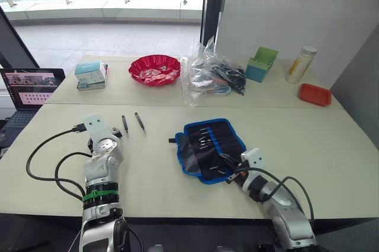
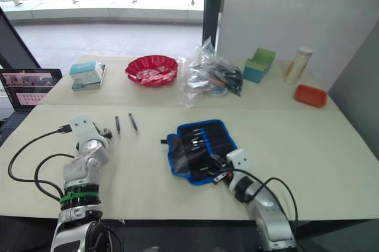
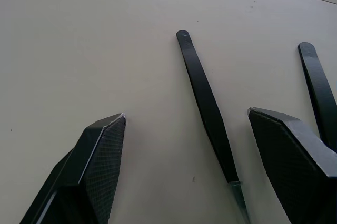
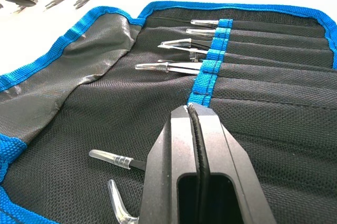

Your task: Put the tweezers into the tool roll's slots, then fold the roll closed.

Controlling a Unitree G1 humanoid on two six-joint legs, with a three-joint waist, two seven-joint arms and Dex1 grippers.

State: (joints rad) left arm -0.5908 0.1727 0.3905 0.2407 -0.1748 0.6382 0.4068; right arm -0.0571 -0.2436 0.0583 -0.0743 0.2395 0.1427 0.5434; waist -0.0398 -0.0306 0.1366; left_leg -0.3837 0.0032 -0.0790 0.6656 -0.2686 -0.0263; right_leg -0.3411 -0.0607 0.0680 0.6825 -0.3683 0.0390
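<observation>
1. Now the left gripper [image 3: 184, 166] stands with its fingers spread wide, low over the table [image 1: 154, 163], straddling one loose tweezer [image 3: 206, 109]; a second tweezer [image 3: 318, 84] lies just to its right.
2. To do this step well, I judge it should centre on the shaft, come down until the pads [image 3: 102, 166] flank it, then pinch mid-length so it cannot pivot.
3. Meanwhile the right gripper [image 4: 192, 116] is pressed closed over the tool roll [image 1: 211, 148], apparently on a thin black piece; what it is, I cannot tell.
4. The roll lies open at near right, several tweezers already in the slots [image 4: 263, 45].
5. Fold only after both strays are seated.
</observation>
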